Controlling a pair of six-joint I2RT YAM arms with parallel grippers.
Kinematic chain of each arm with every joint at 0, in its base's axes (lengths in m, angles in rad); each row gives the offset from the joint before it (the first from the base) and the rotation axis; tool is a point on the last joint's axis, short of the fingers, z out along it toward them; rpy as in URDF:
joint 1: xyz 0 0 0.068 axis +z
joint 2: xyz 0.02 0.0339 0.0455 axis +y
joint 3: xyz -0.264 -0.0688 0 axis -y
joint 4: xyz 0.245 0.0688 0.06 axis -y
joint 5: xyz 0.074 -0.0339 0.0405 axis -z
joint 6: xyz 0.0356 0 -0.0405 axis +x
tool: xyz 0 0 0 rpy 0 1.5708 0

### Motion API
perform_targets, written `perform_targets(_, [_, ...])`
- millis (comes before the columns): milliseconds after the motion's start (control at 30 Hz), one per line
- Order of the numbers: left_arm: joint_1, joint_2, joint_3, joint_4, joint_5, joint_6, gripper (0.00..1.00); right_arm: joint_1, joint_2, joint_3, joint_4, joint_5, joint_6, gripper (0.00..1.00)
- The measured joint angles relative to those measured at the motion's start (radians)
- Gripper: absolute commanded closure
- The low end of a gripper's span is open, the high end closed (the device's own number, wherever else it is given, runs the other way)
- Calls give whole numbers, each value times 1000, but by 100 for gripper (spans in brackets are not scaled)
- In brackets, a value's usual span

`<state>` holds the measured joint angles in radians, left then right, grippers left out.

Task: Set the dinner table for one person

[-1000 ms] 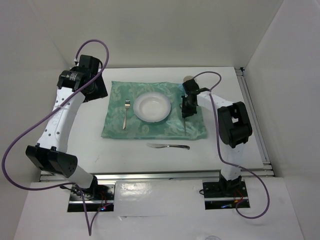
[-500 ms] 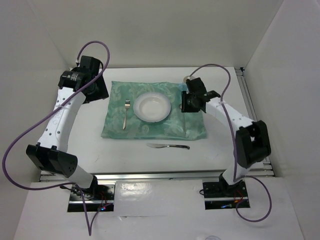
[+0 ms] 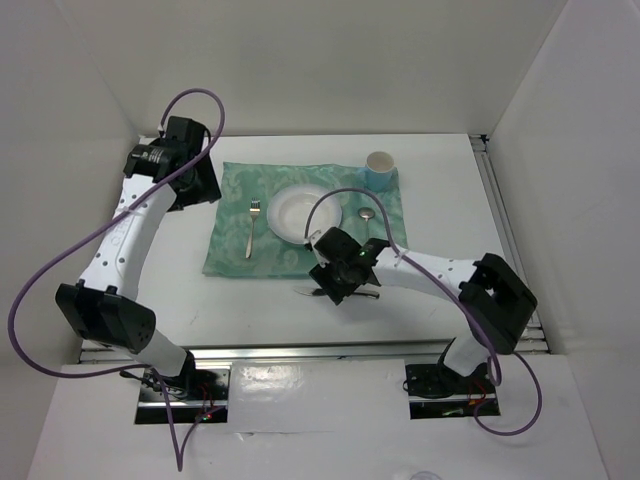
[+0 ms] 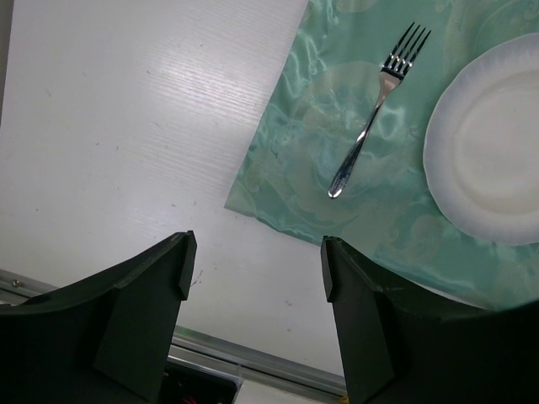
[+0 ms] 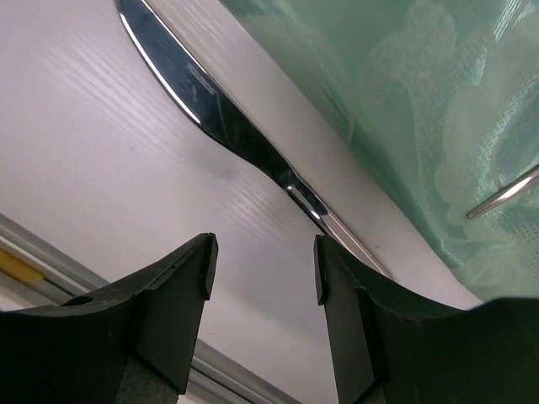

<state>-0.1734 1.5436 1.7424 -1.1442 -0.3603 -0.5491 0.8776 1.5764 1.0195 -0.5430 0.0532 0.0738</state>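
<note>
Inside white walls, the worktop (image 3: 450,200) carries a thin, stiff, likely slippery knife (image 5: 227,126) lying flat beside the teal placemat (image 3: 230,250), best pinched mid-handle. The right arm's jaws hover released above it; the left arm's jaws are also released.

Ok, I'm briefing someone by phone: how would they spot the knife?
Find the teal placemat in the middle of the white table. The knife lies on bare table just off its near edge, under the right gripper. Unlike fork and spoon, it is off the cloth.
</note>
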Motion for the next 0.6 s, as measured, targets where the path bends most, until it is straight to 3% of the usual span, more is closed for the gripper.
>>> perform_targets(467, [0,0,-41,8,0,0,22,-66,49,-113,135,-23,-77,42])
perform_targets(600, [0,0,-41,8,0,0,22,-72,68,-113,157,-52,-97,51])
